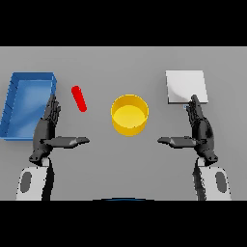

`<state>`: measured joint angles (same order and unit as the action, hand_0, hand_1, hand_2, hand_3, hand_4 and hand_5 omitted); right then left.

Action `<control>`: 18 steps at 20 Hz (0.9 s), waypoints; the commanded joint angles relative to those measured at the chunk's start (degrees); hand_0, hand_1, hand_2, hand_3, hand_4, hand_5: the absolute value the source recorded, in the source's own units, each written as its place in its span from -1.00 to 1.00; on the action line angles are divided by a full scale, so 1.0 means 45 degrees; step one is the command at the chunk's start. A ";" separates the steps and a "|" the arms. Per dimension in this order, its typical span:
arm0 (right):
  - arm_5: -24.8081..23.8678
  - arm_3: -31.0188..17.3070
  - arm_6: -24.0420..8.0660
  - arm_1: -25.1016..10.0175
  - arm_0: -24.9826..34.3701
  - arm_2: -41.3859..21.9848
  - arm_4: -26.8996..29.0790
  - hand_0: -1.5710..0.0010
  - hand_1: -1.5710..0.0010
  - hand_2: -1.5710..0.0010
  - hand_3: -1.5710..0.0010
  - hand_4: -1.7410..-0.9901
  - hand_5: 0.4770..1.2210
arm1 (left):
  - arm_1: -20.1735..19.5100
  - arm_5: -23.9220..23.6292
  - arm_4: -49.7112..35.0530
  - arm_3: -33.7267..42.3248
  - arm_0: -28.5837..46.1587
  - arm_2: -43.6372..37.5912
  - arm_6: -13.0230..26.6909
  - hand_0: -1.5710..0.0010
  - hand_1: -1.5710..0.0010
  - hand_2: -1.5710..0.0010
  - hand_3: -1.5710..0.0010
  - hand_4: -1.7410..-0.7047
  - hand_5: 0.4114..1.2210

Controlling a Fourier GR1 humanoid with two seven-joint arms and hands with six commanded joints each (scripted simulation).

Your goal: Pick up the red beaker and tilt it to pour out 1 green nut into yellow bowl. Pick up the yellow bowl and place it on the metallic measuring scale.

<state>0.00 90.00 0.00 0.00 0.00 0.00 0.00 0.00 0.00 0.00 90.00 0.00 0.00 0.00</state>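
Observation:
The red beaker [78, 98] stands on the grey table, left of centre, small and slim. To its right sits the yellow bowl [129, 114], round, with nothing visible inside. The metallic measuring scale [186, 87] is a pale square plate at the back right. My left hand [47, 130] hovers open at the lower left, fingers straight and thumb pointing inward, just below and left of the beaker. My right hand [200, 129] mirrors it at the lower right, open, its fingertips reaching the scale's near edge. No green nut is visible.
A blue tray [14, 108] lies at the far left, right beside my left hand. Bare table surface lies between the two hands, in front of the bowl.

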 commanded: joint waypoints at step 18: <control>0.0163 0.1062 0.0429 -0.0772 -0.0468 -0.1096 -0.1620 1.00 1.00 1.00 1.00 0.25 -0.64 | -0.0912 0.0472 0.1248 0.1210 0.0608 0.1021 0.0585 1.00 1.00 1.00 1.00 0.09 -0.40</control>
<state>0.73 94.79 1.92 -3.47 -2.09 -4.94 -7.29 -4.10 2.12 5.62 95.45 2.70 4.60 2.78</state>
